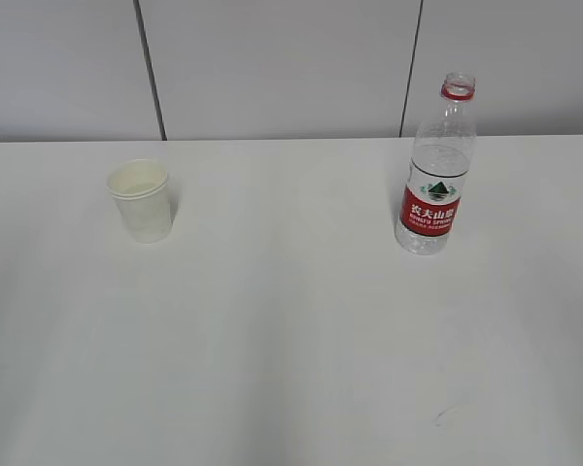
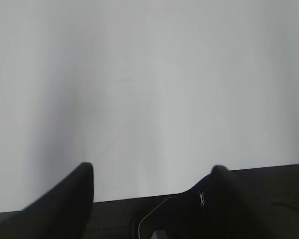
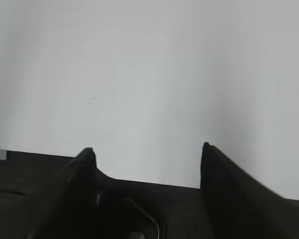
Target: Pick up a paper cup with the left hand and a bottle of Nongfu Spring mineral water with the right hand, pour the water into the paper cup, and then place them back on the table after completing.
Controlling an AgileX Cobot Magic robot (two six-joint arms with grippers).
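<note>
A white paper cup (image 1: 142, 201) stands upright on the left of the white table (image 1: 291, 330). A clear Nongfu Spring bottle (image 1: 435, 184) with a red label and no cap stands upright at the right, with clear water in it. Neither arm shows in the exterior view. In the left wrist view my left gripper (image 2: 152, 172) is open and empty over bare table. In the right wrist view my right gripper (image 3: 147, 149) is open and empty over bare table. Neither wrist view shows the cup or the bottle.
A grey panelled wall (image 1: 272, 68) runs behind the table's far edge. A small dark scuff mark (image 1: 444, 416) lies on the table near the front right. A faint speck (image 3: 93, 99) shows on the table in the right wrist view.
</note>
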